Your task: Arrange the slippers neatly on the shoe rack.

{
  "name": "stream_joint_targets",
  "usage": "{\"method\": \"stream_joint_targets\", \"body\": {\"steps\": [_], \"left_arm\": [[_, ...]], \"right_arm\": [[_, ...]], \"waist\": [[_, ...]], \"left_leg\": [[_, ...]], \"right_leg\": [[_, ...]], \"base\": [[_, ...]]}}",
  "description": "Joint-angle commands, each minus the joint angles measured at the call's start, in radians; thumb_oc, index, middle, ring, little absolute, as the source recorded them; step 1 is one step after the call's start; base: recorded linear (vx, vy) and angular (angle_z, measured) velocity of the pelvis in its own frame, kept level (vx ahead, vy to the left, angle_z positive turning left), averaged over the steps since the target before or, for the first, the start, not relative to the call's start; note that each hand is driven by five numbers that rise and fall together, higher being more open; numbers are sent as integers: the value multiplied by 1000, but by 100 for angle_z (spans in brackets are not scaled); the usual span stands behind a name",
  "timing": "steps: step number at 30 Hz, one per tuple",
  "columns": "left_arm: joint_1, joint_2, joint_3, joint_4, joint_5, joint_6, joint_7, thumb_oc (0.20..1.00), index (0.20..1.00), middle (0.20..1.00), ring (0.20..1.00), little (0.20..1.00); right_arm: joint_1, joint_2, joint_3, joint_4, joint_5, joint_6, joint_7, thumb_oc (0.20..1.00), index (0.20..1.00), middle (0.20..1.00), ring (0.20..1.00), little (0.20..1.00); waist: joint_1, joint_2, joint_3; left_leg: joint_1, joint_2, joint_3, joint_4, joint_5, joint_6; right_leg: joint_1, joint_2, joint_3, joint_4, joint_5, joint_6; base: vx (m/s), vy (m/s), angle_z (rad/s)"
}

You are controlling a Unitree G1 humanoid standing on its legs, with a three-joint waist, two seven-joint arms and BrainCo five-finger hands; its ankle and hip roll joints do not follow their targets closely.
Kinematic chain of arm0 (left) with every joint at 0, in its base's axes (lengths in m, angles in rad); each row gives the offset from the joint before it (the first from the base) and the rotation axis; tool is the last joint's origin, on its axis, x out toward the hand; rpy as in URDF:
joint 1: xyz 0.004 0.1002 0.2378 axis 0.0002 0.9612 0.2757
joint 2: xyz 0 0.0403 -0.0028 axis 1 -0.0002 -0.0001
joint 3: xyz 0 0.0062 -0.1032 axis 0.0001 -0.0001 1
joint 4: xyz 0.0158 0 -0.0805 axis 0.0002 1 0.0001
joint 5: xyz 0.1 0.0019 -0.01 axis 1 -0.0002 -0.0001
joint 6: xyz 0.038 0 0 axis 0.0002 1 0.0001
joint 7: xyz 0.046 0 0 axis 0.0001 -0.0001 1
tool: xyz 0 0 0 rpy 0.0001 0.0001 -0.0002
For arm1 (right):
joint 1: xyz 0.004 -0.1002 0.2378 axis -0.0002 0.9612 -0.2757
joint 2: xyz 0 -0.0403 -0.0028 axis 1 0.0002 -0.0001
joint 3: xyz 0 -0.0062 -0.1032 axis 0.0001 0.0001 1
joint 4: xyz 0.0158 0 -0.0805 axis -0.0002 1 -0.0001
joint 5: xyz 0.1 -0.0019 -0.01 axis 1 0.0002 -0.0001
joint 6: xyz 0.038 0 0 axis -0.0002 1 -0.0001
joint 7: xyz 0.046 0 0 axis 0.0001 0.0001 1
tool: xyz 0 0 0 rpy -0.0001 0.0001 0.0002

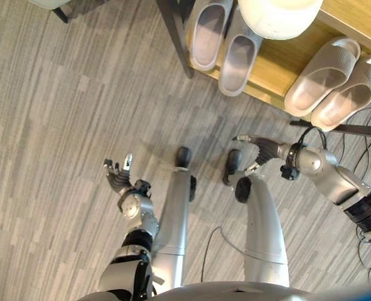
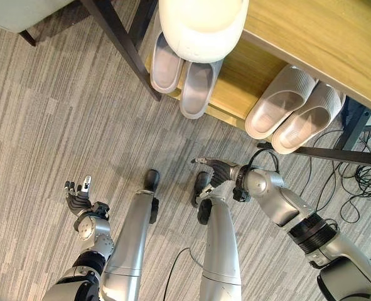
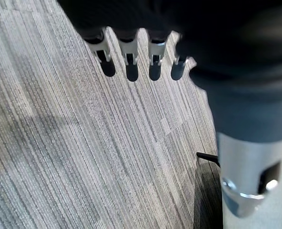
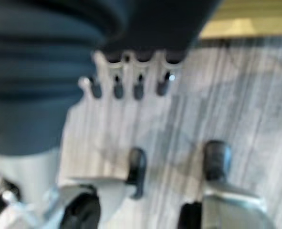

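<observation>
Two pairs of pale grey slippers sit on the wooden shoe rack (image 1: pixel 285 63). One pair (image 1: pixel 226 44) lies side by side at the rack's left end, the other pair (image 1: pixel 336 81) side by side further right, heels hanging over the front edge. My right hand (image 1: pixel 260 150) hangs open above the floor just in front of the rack, holding nothing. My left hand (image 1: pixel 118 177) is open low over the carpet at the left, far from the rack, its fingers (image 3: pixel 129 57) straight and empty.
A dark rack leg (image 1: pixel 176 37) stands left of the first pair. A white rounded object (image 1: pixel 276 15) sits above the rack. Black cables (image 2: pixel 364 172) lie on the floor at the right. Grey striped carpet (image 1: pixel 59 125) spreads to the left.
</observation>
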Motion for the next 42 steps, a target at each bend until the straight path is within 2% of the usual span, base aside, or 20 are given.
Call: {"method": "stream_joint_targets", "body": {"steps": [1, 5, 6, 7, 10, 20, 25, 26, 27, 31, 42], "left_arm": [[-9, 31, 26, 26, 24, -41, 9, 1000, 1000, 1000, 1000, 1000], [-17, 38, 25, 34, 27, -45, 10, 1000, 1000, 1000, 1000, 1000], [-12, 40, 36, 18, 30, -44, 21, 1000, 1000, 1000, 1000, 1000], [-17, 42, 36, 19, 30, -46, 21, 1000, 1000, 1000, 1000, 1000], [-34, 53, 45, 28, 31, -48, 21, 1000, 1000, 1000, 1000, 1000], [-18, 37, 31, -9, 37, -55, 32, 1000, 1000, 1000, 1000, 1000], [-6, 38, 30, -14, 36, -63, 30, 1000, 1000, 1000, 1000, 1000], [-15, 30, 18, -10, 50, -57, 38, 1000, 1000, 1000, 1000, 1000], [-7, 30, 14, -13, 58, -66, 40, 1000, 1000, 1000, 1000, 1000], [5, 16, -1, -21, 56, -84, 30, 1000, 1000, 1000, 1000, 1000], [56, 34, -6, -48, 78, -97, 31, 1000, 1000, 1000, 1000, 1000]], "right_arm": [[-72, -1, 36, -58, -1, -16, 38, 1000, 1000, 1000, 1000, 1000], [-99, -8, 60, -30, -9, -20, 48, 1000, 1000, 1000, 1000, 1000], [-93, -34, 55, -127, 8, 5, 76, 1000, 1000, 1000, 1000, 1000], [-88, -44, 54, -139, 7, 6, 71, 1000, 1000, 1000, 1000, 1000], [-108, -71, 70, -156, -20, 6, 70, 1000, 1000, 1000, 1000, 1000], [-179, -100, 111, -156, -108, 64, 148, 1000, 1000, 1000, 1000, 1000], [-156, -147, 107, -181, -120, 55, 150, 1000, 1000, 1000, 1000, 1000], [-154, -97, 103, -50, -152, 15, 99, 1000, 1000, 1000, 1000, 1000], [-177, -69, 125, 2, -154, -14, 34, 1000, 1000, 1000, 1000, 1000], [-291, 14, 173, 134, -152, -36, -34, 1000, 1000, 1000, 1000, 1000], [-373, 43, 188, 215, -125, -78, -147, 1000, 1000, 1000, 1000, 1000]], "waist": [[-23, 6, 40], [-20, 4, 50], [-26, -1, 58], [-26, -1, 62], [-26, 1, 70], [-22, 6, 85], [-20, 8, 89], [-14, 10, 90], [-9, 11, 90], [1, 12, 105], [14, 5, 116]], "left_leg": [[1, -17, 31, -82, 75, 59], [1, -20, 30, -83, 78, 60], [1, -19, 31, -86, 79, 61], [1, -20, 31, -88, 82, 62], [1, -21, 29, -98, 88, 62], [1, -20, 32, -124, 104, 65], [1, -20, 34, -134, 111, 66], [1, -19, 32, -139, 115, 65], [1, -19, 30, -146, 119, 65], [1, -19, 29, -171, 138, 64], [1, -25, 26, -205, 161, 69]], "right_leg": [[78, 54, 23, 72, -119, -19], [77, 53, 23, 76, -121, -20], [78, 52, 24, 74, -119, -19], [77, 52, 25, 73, -118, -19], [77, 50, 26, 68, -115, -18], [74, 48, 26, 53, -107, -13], [72, 45, 23, 50, -104, -12], [71, 45, 22, 47, -102, -11], [68, 43, 22, 46, -99, -10], [64, 43, 25, 31, -88, -4], [58, 33, 24, 13, -82, 3]], "base": [[0, 0, 0], [0, 0, 0], [0, 0, 0], [0, 0, 0], [0, 0, 0], [0, 0, 0], [0, 0, 0], [0, 0, 0], [0, 0, 0], [-3, 3, 1], [0, 0, 0]]}}
